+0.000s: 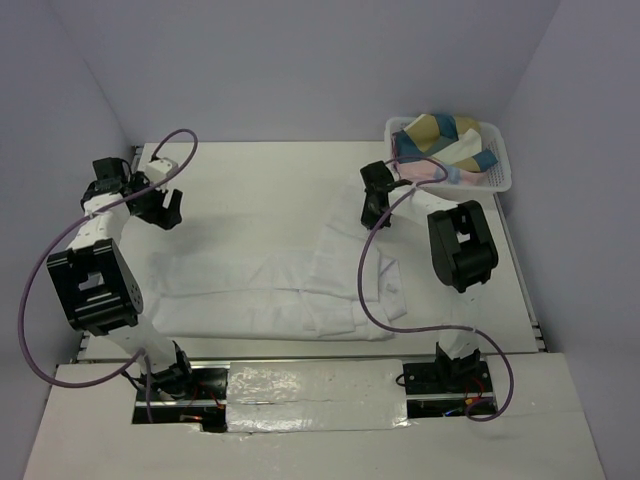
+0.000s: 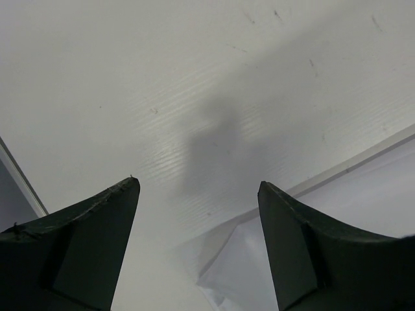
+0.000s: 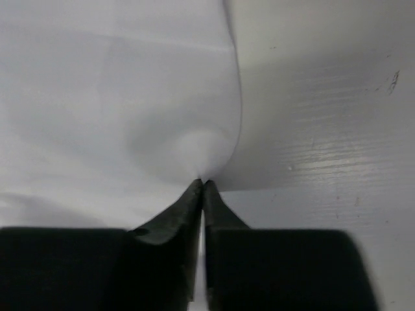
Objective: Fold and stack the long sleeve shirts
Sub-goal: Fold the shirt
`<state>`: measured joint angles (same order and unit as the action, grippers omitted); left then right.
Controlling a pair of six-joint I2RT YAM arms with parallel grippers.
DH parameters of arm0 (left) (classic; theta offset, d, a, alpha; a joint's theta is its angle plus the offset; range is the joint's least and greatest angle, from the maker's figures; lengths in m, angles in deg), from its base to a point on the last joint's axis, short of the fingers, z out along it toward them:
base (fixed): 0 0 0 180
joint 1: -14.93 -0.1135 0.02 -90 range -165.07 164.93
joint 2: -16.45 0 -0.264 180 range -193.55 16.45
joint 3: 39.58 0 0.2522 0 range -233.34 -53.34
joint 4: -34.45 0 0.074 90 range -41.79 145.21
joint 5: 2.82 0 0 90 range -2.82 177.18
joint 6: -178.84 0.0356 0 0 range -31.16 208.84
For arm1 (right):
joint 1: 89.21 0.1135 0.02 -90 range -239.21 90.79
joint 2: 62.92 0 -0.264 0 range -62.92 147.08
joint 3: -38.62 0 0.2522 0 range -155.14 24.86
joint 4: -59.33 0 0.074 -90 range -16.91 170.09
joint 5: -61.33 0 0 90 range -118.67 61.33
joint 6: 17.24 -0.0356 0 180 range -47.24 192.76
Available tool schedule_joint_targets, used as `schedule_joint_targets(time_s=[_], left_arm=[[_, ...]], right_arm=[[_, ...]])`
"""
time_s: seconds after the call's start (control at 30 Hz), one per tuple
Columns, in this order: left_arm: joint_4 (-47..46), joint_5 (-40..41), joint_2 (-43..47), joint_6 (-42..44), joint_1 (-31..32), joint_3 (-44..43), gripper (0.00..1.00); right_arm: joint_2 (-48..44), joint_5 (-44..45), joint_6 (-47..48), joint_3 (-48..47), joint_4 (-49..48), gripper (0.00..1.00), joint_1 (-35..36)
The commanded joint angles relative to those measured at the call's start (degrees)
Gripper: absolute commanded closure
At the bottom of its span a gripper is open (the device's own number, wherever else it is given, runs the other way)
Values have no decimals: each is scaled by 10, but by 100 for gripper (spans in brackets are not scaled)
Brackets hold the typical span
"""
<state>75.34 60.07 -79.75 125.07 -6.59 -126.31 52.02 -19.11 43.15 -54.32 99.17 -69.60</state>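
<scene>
A plain white long-sleeved cloth shirt (image 1: 270, 290) lies spread across the worktop (image 1: 260, 180), its far right edge pinched tight in the right jaws, seemingly to start a fold, while the left jaws hover wide apart near its left end.

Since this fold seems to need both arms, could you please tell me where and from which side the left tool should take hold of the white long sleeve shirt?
Probably the far left corner of the thin white long sleeve shirt, coming down from above: the cloth lies flat there, close by the open left tool, mirroring the far right edge that the right tool pinches.
</scene>
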Motion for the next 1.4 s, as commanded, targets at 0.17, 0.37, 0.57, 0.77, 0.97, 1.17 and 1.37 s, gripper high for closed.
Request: schedule_joint_targets(time_s=[0.17, 0.37, 0.57, 0.77, 0.97, 1.17, 1.37], left_arm=[[12, -73, 51, -35, 102, -24, 15], [-15, -82, -6, -143, 261, -60, 16], [-86, -82, -148, -253, 351, -154, 15], [-74, -98, -219, -307, 405, -219, 13], [-86, -81, -212, -281, 444, -211, 12], [-83, -29, -224, -239, 496, -176, 13], [-96, 17, -240, -246, 503, -176, 13]], right_arm=[[-82, 30, 102, 2, -12, 100, 44], [-182, -27, 97, 98, -77, 100, 70], [-268, -82, 83, 186, -115, 100, 86], [-313, -131, 51, 260, -144, 100, 128], [-330, -168, 15, 330, -179, 93, 170], [-385, -188, 49, 305, -120, 33, 167], [-451, -261, 13, 317, -125, 31, 55]])
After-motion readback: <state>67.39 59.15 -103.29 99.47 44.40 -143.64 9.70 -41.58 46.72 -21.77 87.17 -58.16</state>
